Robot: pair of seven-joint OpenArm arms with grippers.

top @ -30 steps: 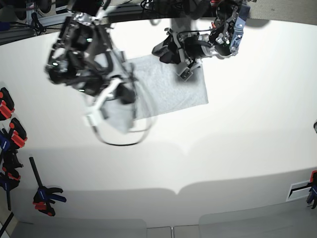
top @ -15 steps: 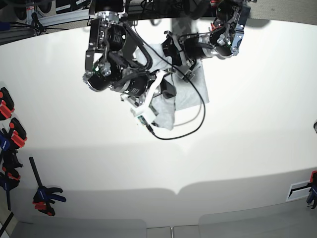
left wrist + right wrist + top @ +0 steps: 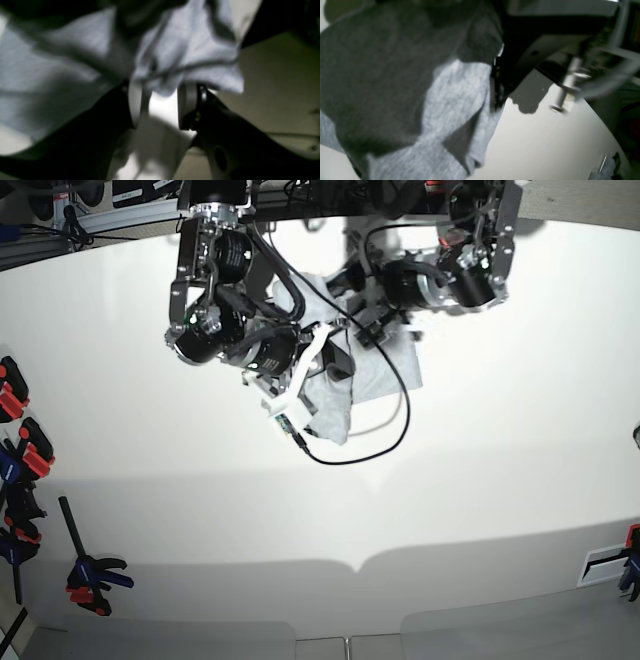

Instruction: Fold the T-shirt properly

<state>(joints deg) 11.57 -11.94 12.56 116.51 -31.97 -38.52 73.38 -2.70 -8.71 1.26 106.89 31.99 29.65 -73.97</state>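
right now the t-shirt (image 3: pixel 385 365) lies near the far edge of the white desk (image 3: pixel 480 480), partly flat and partly lifted, with both arms crowded over it. in the right wrist view the grey cloth (image 3: pixel 450 105) hangs in a draped fold against the right tool (image 3: pixel 496 82); its jaws are mostly hidden behind the fabric, so i cannot tell for sure whether they are pressed on it, though the way the cloth hangs suggests a pinch. in the left wrist view the left tool (image 3: pixel 162 105) stands spread, its two pads apart, with a bunched hem of the shirt (image 3: pixel 175 65) sagging just into the gap and the desk showing bright between them.

the likely trouble: if the left tool closes where it is, it may catch only a loose wrinkle, or several layers, and the fold would come out crooked. the two arms sit very close, and a black cable (image 3: pixel 385 435) loops over the cloth and the desk beside it, so it could snag or drag the shirt as the arms part. a weak hold on the right would let the lifted flap fall short.

no brand, label or lettering can be read in any view; only plain heather grey shows.
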